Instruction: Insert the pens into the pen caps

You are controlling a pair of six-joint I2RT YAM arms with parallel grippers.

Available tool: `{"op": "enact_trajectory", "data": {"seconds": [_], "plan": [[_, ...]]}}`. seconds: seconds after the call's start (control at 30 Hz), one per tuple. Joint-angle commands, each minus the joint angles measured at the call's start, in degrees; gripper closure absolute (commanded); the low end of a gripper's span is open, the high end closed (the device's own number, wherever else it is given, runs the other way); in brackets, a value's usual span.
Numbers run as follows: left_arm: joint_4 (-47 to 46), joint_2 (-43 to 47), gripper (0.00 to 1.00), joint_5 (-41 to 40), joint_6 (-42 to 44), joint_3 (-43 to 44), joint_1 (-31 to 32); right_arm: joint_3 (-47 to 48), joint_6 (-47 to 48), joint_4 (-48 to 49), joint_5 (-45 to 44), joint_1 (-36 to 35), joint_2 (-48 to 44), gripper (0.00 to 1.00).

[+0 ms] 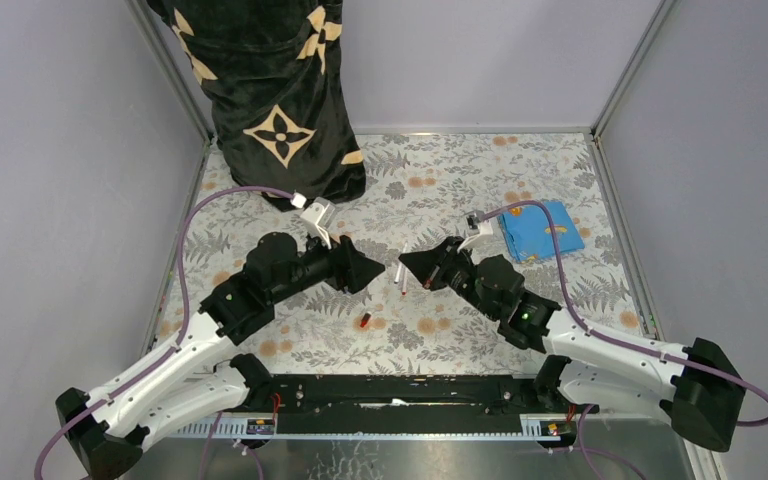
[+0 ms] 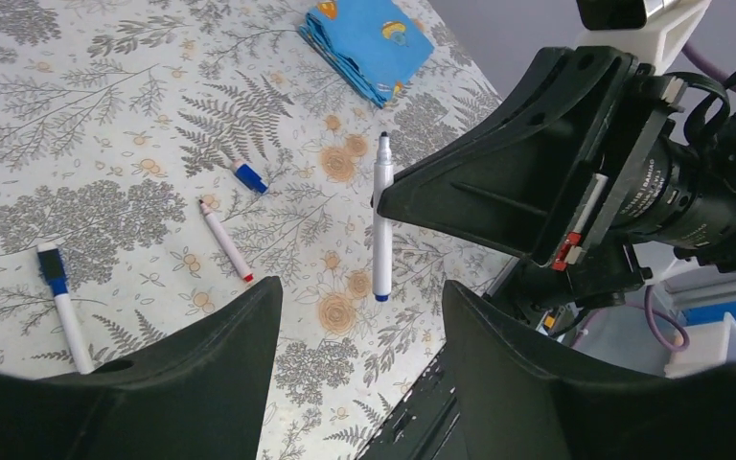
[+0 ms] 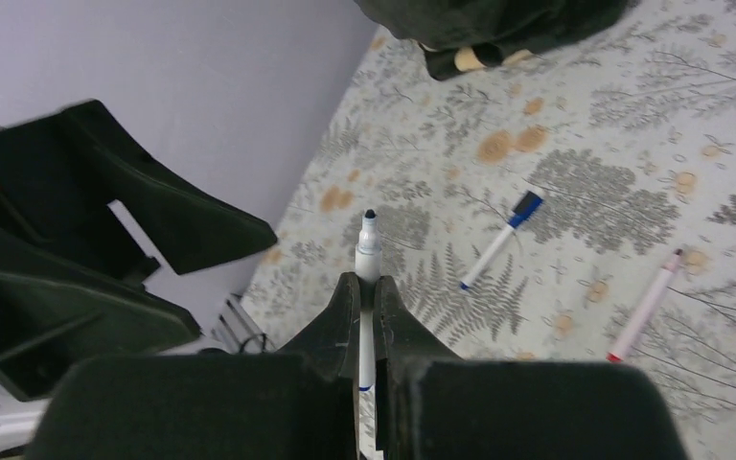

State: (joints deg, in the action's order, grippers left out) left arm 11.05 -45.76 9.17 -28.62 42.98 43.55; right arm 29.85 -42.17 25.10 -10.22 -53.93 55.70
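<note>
The right gripper [image 3: 366, 287] is clamped on a white pen [image 3: 369, 251] at centre frame, its dark nib bare and pointing up, across from the left gripper [image 2: 359, 316], whose fingers stand apart with nothing between them. Passing this pen to the left gripper appears to be the step in hand. A loose blue cap [image 2: 249, 177] lies on the table [image 2: 77, 115], upper left of centre in the left wrist view, so it would likely still need to be fetched and aligned squarely with the nib.
</note>
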Motion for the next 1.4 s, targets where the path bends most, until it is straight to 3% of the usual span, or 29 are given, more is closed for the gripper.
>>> {"op": "enact_trajectory", "data": {"seconds": [0.0, 0.57, 0.83, 1.2, 1.37], "plan": [[-5.05, -0.20, 0.31, 2.75, 0.03, -0.61, 0.61, 1.43, -4.36, 10.89, -5.00, -2.40, 0.90, 1.00], [-5.02, -3.42, 0.36, 1.64, 1.06, 0.19, 0.85, 7.00, -4.51, 15.72, 6.74, -3.56, 5.82, 1.00], [-5.14, -4.34, 0.58, 1.55, 1.64, 1.26, 0.91, 7.77, -3.21, 16.45, 9.29, -4.23, 6.99, 1.00], [-5.11, -4.49, 0.70, 1.76, 1.55, 1.15, 0.91, 7.84, 0.87, 12.96, 7.84, -5.34, 6.51, 1.00], [-5.10, -4.81, 0.87, 2.16, 1.55, 1.07, 0.92, 8.13, 3.84, 9.90, 6.32, -5.74, 5.21, 1.00]]}}
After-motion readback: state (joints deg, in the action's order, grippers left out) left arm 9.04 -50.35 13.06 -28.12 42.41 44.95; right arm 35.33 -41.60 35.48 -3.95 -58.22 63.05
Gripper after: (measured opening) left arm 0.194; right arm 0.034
